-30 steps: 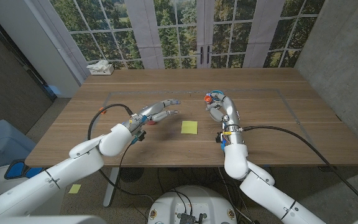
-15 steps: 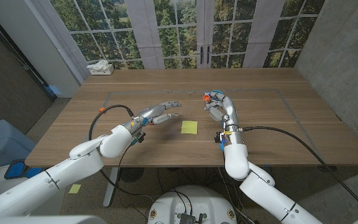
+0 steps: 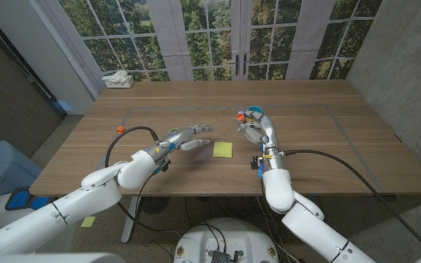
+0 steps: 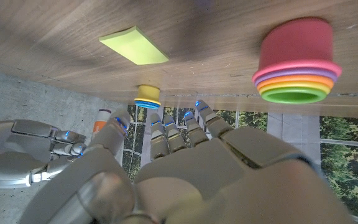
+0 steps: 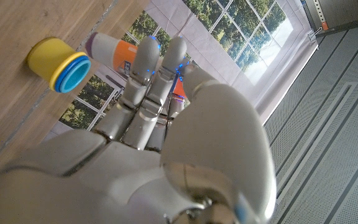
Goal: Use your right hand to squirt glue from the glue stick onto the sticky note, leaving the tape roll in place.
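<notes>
Your head camera looks down over the bench [image 3: 305, 146]; each wrist camera sits close behind its hand, inverted. The head and left wrist views share the sticky note [image 3: 223, 149] area.

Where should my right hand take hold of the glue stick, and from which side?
Probably grip the glue stick midway around its round orange-and-white barrel, clear of either end. Come from the robot's side, where the right hand is: in the right wrist view its fingers reach up alongside the barrel.
</notes>
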Available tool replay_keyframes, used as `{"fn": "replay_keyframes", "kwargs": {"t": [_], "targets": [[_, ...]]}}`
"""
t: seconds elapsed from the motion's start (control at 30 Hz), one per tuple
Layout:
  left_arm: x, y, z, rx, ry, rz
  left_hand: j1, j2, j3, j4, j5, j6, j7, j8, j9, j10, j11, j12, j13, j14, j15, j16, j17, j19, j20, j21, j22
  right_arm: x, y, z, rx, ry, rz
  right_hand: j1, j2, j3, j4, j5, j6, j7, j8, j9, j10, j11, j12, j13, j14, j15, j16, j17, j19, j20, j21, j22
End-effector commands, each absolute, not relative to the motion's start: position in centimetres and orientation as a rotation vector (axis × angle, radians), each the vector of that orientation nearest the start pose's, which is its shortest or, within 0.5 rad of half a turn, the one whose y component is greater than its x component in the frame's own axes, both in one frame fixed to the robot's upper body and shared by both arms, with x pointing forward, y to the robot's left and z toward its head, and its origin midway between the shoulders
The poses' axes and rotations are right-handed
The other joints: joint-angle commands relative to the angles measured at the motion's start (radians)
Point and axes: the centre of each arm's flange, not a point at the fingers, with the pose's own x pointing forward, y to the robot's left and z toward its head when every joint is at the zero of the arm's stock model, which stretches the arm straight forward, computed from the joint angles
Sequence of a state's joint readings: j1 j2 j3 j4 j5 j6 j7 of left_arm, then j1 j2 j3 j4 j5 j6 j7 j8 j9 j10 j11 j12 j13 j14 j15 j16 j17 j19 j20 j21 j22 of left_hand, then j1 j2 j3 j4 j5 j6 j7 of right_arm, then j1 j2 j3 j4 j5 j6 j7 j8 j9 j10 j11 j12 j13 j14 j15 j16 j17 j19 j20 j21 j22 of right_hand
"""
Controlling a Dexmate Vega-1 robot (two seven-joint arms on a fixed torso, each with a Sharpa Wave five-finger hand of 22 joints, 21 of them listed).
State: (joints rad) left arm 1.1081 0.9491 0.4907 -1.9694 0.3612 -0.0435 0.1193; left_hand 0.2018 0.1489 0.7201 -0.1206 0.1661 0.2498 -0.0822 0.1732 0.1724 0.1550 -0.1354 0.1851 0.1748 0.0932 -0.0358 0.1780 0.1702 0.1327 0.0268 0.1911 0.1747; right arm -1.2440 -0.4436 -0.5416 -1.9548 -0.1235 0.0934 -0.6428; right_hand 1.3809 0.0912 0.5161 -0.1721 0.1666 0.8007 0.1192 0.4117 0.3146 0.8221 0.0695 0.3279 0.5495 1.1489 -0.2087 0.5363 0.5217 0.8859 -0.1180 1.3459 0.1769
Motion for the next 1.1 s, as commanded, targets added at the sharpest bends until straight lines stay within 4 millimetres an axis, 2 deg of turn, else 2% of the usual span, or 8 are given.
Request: {"fn": "replay_keyframes", "kwargs": {"t": [0.03, 0.53, 0.63, 0.73, 0.87, 1.1], "targets": [[52.3, 20.7, -8.0, 1.261, -0.699, -0.301, 0.001, 0.03, 0.002, 0.002, 0.003, -0.007, 0.0, -0.001, 0.0, -0.008, -0.001, 0.001, 0.002, -0.004, -0.031, 0.003, 0.002, -0.002, 0.0, 0.005, 0.003, 48.7, -11.7, -9.0, -0.224, -0.775, 0.006, 0.006, 0.015, 0.007, 0.005, 0.005, 0.198, -0.083, 0.007, 0.004, 0.166, -0.082, 0.002, 0.003, 0.0, -0.006, -0.004, 0.004, 0.011, -0.108, -0.001, 0.003], [52.7, 19.9, -8.0, 1.298, -0.682, -0.32, -0.006, 0.015, -0.014, 0.001, 0.001, -0.006, -0.002, 0.003, 0.0, -0.012, -0.002, 0.001, 0.002, -0.007, -0.028, 0.002, 0.001, -0.012, -0.001, 0.003, 0.003, 48.6, -11.5, -8.6, -0.209, -0.776, 0.045, 0.004, 0.015, 0.007, 0.005, 0.005, 0.2, -0.081, 0.008, 0.006, 0.168, -0.083, -0.004, 0.007, 0.003, -0.005, -0.006, 0.005, 0.014, -0.108, -0.004, 0.003], [52.8, 19.6, -8.1, 1.317, -0.677, -0.326, -0.013, 0.013, -0.022, 0.005, 0.001, -0.005, -0.001, 0.004, 0.0, -0.015, 0.002, 0.001, 0.002, -0.017, -0.039, 0.0, 0.002, -0.017, -0.005, 0.002, 0.003, 48.5, -11.6, -8.6, -0.208, -0.779, 0.05, 0.005, 0.015, 0.008, 0.005, 0.005, 0.2, -0.081, 0.008, 0.006, 0.167, -0.083, -0.005, 0.008, 0.004, -0.006, -0.006, 0.006, 0.014, -0.108, -0.004, 0.003], [52.8, 19.3, -8.2, 1.354, -0.664, -0.333, -0.021, 0.003, -0.035, 0.004, 0.001, 0.001, 0.005, 0.006, 0.0, -0.014, 0.0, 0.003, 0.002, -0.027, -0.057, -0.002, 0.001, -0.032, -0.01, -0.002, 0.003, 48.5, -11.7, -8.6, -0.202, -0.777, 0.053, 0.005, 0.015, 0.008, 0.004, 0.005, 0.2, -0.081, 0.009, 0.007, 0.169, -0.081, -0.005, 0.009, 0.004, -0.006, -0.007, 0.007, 0.015, -0.108, -0.005, 0.003], [52.9, 19.1, -8.3, 1.377, -0.668, -0.33, -0.044, -0.023, -0.056, 0.006, 0.001, 0.025, 0.001, 0.014, 0.0, 0.003, -0.011, 0.01, 0.002, -0.031, -0.057, -0.002, 0.0, -0.053, -0.012, -0.006, 0.004, 48.6, -11.8, -8.9, -0.201, -0.773, 0.047, 0.005, 0.014, 0.008, 0.004, 0.005, 0.199, -0.081, 0.008, 0.007, 0.17, -0.082, -0.006, 0.01, 0.004, -0.006, -0.007, 0.007, 0.015, -0.108, -0.006, 0.003], [53.3, 18.8, -8.6, 1.382, -0.646, -0.356, -0.056, -0.034, -0.064, 0.005, 0.002, 0.031, -0.004, 0.014, -0.001, 0.008, -0.016, 0.011, 0.002, -0.034, -0.053, -0.003, 0.0, -0.06, -0.015, -0.005, 0.004, 48.4, -11.7, -8.9, -0.19, -0.761, 0.08, 0.004, 0.015, 0.008, 0.005, 0.005, 0.198, -0.08, 0.006, 0.005, 0.171, -0.084, -0.009, 0.012, 0.006, -0.005, -0.008, 0.009, 0.016, -0.108, -0.007, 0.003]]}}
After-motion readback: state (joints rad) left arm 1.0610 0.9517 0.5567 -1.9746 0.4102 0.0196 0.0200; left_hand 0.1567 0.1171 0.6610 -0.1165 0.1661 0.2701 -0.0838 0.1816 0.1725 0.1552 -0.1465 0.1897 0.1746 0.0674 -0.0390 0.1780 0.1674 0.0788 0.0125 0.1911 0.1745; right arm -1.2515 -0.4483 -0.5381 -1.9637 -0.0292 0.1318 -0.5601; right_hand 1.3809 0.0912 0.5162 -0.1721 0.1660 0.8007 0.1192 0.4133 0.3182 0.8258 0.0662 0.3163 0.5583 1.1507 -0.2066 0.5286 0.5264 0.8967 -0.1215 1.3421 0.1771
